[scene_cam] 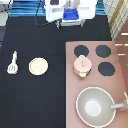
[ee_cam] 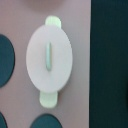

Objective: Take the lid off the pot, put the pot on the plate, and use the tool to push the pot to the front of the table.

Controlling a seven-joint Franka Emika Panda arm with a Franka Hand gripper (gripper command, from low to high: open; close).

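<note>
The gripper [scene_cam: 70,19] is at the top middle of the exterior view, up by the robot's white body, and it holds nothing. Its jaws are apart. It is well apart from all the small things. The nearest one is the pot [scene_cam: 82,73], which sits on the pink-brown stove [scene_cam: 72,85] at the right of the exterior view. The pot stands on one of the black burners [scene_cam: 103,51]. The lid [scene_cam: 82,64] is on the pot. In the wrist view the lid [ee_cam: 49,54] covers the whole top of the pot, and only the pot's two pale tabs [ee_cam: 53,22] stick out on two sides. A thin little knob runs down the middle of the lid. Below the pot in the exterior view, at the lower right, is a big grey sink [scene_cam: 95,106]. The plate [scene_cam: 38,66] lies bare on the black counter [scene_cam: 35,100], left of the stove. The tool [scene_cam: 13,62] lies near the plate, by the left edge of the exterior view, and does not touch it.
</note>
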